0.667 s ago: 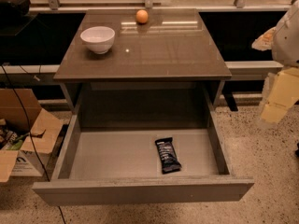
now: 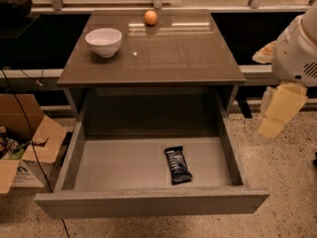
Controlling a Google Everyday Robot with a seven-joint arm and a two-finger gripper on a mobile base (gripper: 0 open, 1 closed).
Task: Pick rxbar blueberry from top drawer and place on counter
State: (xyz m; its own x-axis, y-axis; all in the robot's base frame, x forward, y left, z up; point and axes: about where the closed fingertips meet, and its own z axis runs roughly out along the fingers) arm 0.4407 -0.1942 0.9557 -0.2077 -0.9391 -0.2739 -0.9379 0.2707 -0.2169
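The rxbar blueberry (image 2: 178,164), a dark wrapper with white lettering, lies flat on the grey floor of the open top drawer (image 2: 124,165), right of centre and near the front panel. The counter (image 2: 163,53) is the glossy grey-brown slab above the drawer. My gripper (image 2: 276,110) hangs from the white arm (image 2: 297,53) at the right edge of the view. It is outside the drawer, to the right of the cabinet and above the speckled floor, well apart from the bar. It holds nothing that I can see.
A white bowl (image 2: 104,41) stands at the counter's left rear and a small orange ball (image 2: 150,17) at its back edge. An open cardboard box (image 2: 25,138) sits on the floor to the left, with a black cable (image 2: 29,128) running past it.
The arm and gripper have shifted slightly left and down, toward the cabinet's right side. The bar, drawer, bowl and ball have not moved.
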